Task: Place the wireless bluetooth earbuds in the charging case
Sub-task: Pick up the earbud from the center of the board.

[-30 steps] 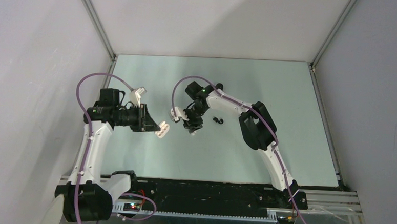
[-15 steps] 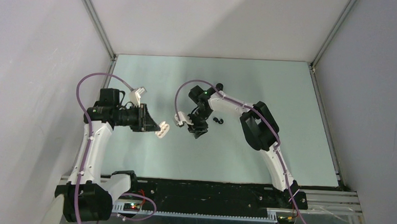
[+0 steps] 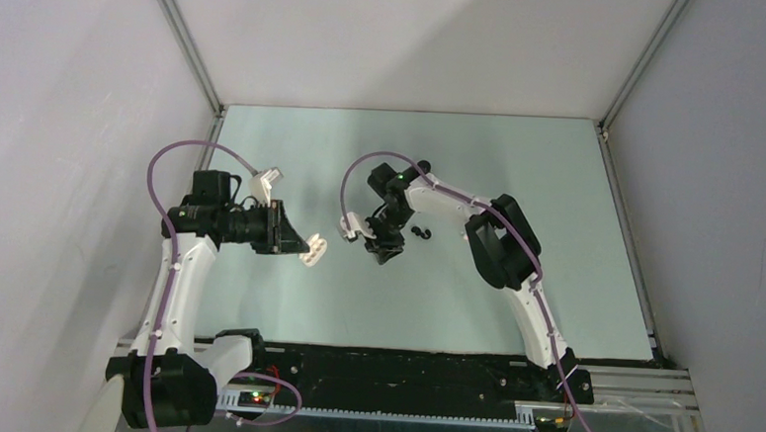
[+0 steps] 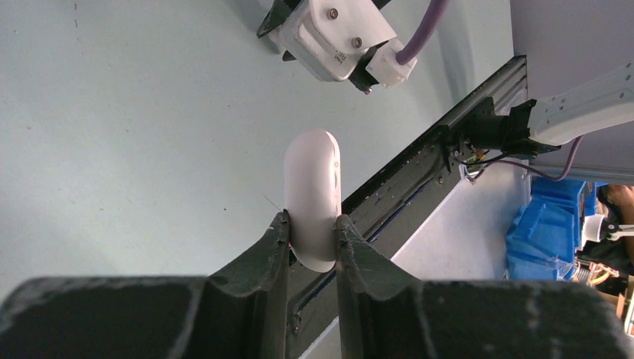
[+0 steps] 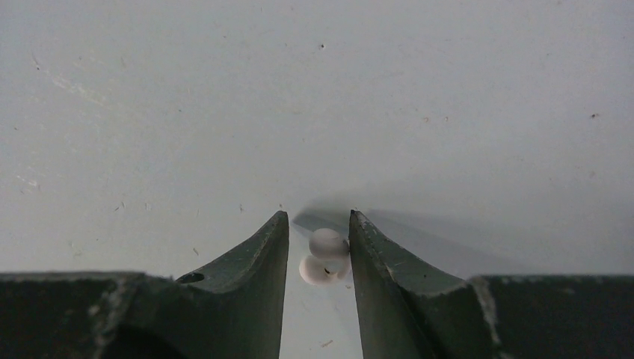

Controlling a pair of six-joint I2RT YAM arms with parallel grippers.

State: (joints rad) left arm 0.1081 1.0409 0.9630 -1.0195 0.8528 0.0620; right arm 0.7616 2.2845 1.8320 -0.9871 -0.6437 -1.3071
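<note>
1 white earbud lies on the table (image 3: 520, 164), between the fingers of the right gripper (image 5: 318, 218). These fingers stand apart, with a gap on 1 side. The left gripper (image 4: 312, 218) is clamped on the white charging case (image 4: 312, 187), held edge-on nearby. 2 black earbuds (image 3: 419, 232) lie just beside the right gripper.

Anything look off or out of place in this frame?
Nothing is spilled or damaged. The white case held edge-on in the left gripper is open, with its lid up, while the right gripper, jaws open, straddles a white earbud on the table.
</note>
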